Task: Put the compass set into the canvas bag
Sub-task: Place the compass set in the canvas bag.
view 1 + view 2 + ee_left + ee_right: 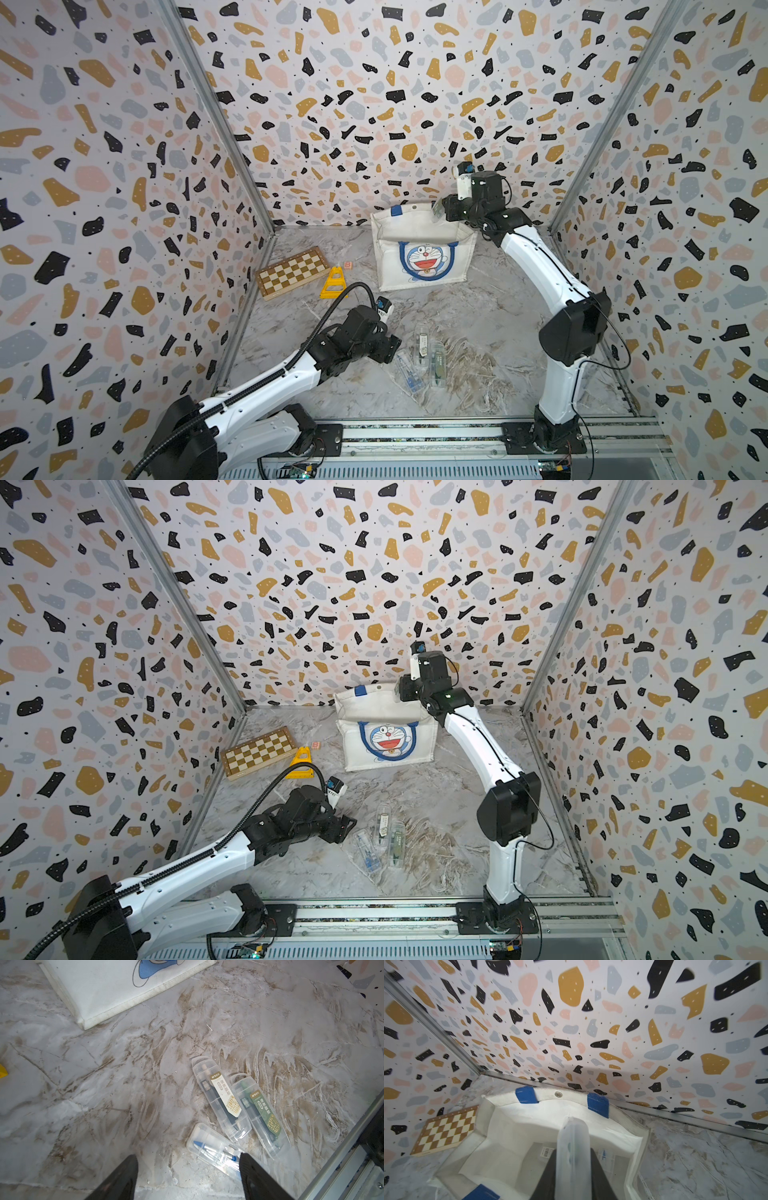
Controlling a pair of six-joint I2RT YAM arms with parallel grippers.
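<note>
The right claw [572,1159] pinches a clear compass case [572,1132], the open canvas bag [571,1099] right beneath, release pending; the left claw [188,1156], jaws apart, hovers with a blue-tipped case [209,1147] just ahead, two labelled cases [220,1097] beyond, all unpacked.

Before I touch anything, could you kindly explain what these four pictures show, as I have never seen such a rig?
These are two robot arms at a marble-patterned table. Two pictures look down from two overhead cameras; two come from cameras on the wrists. The left gripper is open and empty near three clear compass cases: a beige-labelled case, a green-labelled case and a blue-compass case. The right gripper is shut on a fourth clear case over the open canvas bag. A chessboard and a yellow triangular piece lie apart from the bag.
</note>
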